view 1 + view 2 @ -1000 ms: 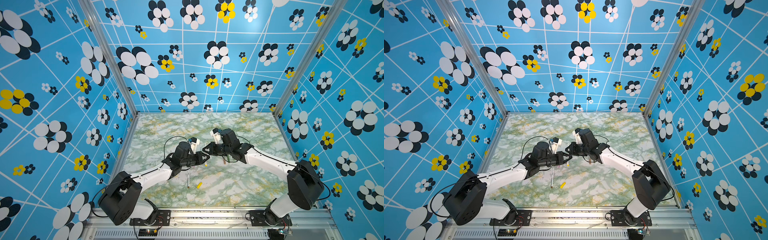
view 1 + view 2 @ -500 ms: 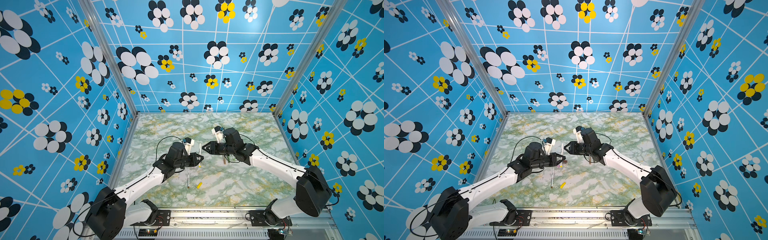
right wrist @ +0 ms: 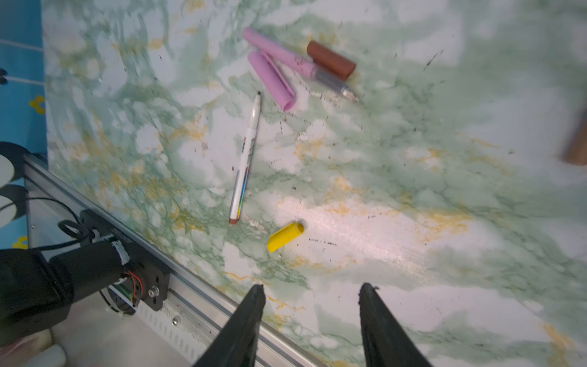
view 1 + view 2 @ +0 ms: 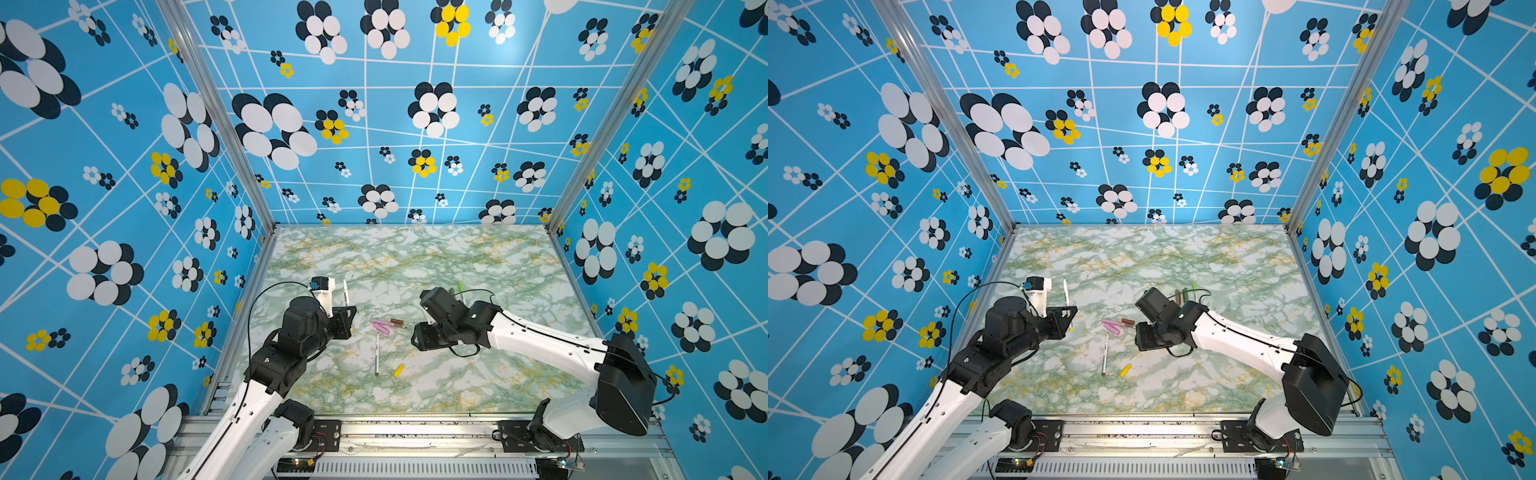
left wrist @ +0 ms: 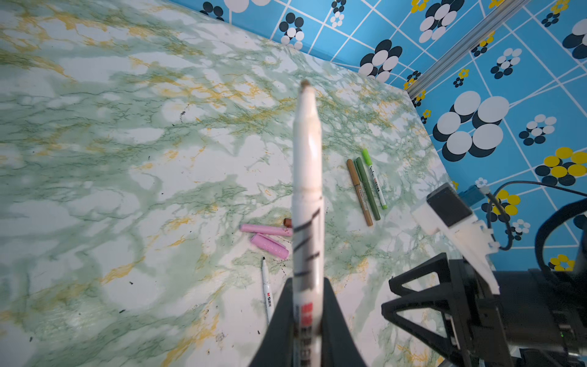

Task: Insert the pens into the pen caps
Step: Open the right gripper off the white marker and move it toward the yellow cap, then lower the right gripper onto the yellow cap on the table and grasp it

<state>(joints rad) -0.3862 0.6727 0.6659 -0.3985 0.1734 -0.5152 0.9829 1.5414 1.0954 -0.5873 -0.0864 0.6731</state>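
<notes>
My left gripper (image 5: 307, 282) is shut on a white pen (image 5: 306, 190). The pen's bare brownish tip sticks up past the fingers, and in a top view the pen (image 4: 345, 291) stands above the gripper (image 4: 349, 322). My right gripper (image 3: 313, 287) is open and empty and hangs over the table near its front rail. In a top view this gripper (image 4: 414, 338) is right of the loose pieces. On the marble lie an uncapped pink pen (image 3: 279, 54), a pink cap (image 3: 270, 79), a brown cap (image 3: 330, 59), a white pen (image 3: 246, 159) and a yellow cap (image 3: 285, 236).
Three capped pens lie side by side behind the right arm: brown (image 5: 359, 192), dark green (image 5: 367, 187) and light green (image 5: 374, 181). Blue flowered walls (image 4: 124, 249) close in three sides of the table. An aluminium rail (image 3: 197, 305) runs along its front edge.
The two grippers, which met at the middle, have drawn apart. The left one went left with the white pen. The right one went down and toward the front rail and opened.
</notes>
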